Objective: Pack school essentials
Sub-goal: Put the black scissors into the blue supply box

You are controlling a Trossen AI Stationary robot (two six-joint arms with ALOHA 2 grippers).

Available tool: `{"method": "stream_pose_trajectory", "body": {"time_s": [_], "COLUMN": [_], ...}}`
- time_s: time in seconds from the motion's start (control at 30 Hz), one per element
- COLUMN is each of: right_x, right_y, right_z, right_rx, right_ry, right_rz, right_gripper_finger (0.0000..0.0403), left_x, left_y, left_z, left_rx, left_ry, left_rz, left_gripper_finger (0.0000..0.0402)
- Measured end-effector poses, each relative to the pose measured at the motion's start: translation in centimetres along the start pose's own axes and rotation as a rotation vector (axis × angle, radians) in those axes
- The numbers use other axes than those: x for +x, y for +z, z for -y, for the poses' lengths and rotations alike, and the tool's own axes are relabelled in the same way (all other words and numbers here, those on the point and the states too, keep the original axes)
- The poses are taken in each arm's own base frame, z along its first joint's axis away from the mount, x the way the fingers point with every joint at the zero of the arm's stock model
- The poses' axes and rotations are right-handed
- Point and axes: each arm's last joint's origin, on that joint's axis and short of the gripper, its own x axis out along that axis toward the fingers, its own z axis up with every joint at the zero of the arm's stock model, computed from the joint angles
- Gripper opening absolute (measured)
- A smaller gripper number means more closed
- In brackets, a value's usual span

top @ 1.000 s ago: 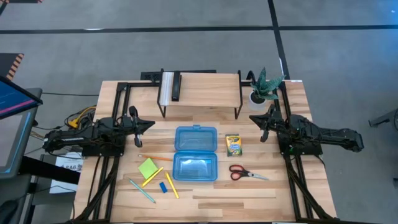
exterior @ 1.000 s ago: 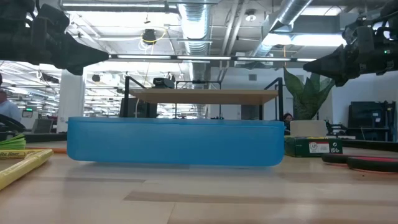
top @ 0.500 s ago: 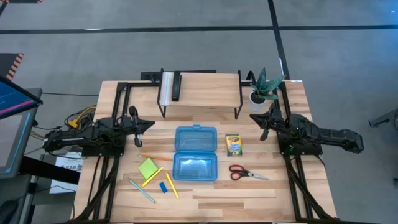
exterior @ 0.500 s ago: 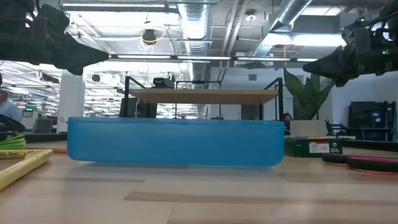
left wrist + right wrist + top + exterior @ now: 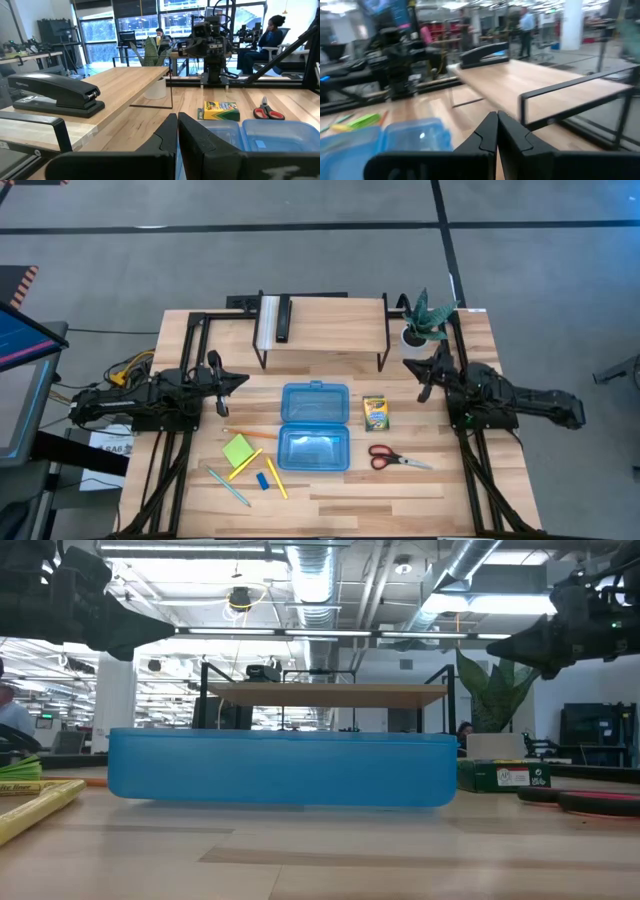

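The open blue translucent case (image 5: 315, 425) lies in the middle of the table. To its left lie a lime-green sticky-note pad (image 5: 238, 450), yellow pencils (image 5: 276, 478), an orange pencil (image 5: 250, 434), a light-blue pen (image 5: 228, 487) and a small blue eraser (image 5: 262, 480). To its right are the crayon box (image 5: 375, 413) and red-handled scissors (image 5: 395, 457). My left gripper (image 5: 243, 380) hangs shut above the table's left side, pointing level at the case. My right gripper (image 5: 405, 367) hangs shut above the right side, facing it. Neither holds anything.
A wooden shelf on black legs (image 5: 320, 315) stands at the far edge, carrying a black stapler (image 5: 283, 320). A potted green plant (image 5: 425, 320) stands at the far right corner, close to my right gripper. Bare wood (image 5: 380, 500) lies along the near edge.
My right gripper has swung a little toward the table's far edge, staying shut and level. The objects on the table lie as before.
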Motion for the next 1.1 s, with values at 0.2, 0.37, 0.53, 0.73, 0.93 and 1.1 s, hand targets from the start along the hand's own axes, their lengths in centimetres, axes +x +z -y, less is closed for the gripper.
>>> {"method": "stream_pose_trajectory", "body": {"time_s": [0.2,0.37,0.53,0.73,0.93,1.1], "right_x": [0.06,0.08,0.08,0.08,0.08,0.07], "right_y": [-0.08,-0.08,-0.07,-0.07,-0.03,0.49], "right_z": [0.41,0.57,0.59,0.59,0.58,0.54], "right_rx": [-0.006,-0.008,-0.008,-0.008,0.113,0.236], "right_ry": [-0.042,-0.058,-0.06,-0.06,-0.06,-0.05], "right_rz": [-0.01,-0.012,-0.012,-0.012,-0.005,0.05], "right_gripper_finger": [0.0033,0.0033,0.0033,0.0033,0.0033,0.0033], "left_x": [0.0,0.0,0.0,0.0,0.0,0.0], "left_y": [0.01,0.01,0.01,0.0,0.0,0.0], "left_z": [0.0,0.0,0.0,0.0,0.0,0.0], "left_rx": [0.0,0.0,0.0,0.0,0.0,0.0], "left_ry": [0.0,0.0,0.0,0.0,0.0,0.0], "left_rz": [0.0,0.001,0.001,0.0,0.0,0.0], "left_gripper_finger": [0.0004,0.0004,0.0004,0.0004,0.0004,0.0004]}}
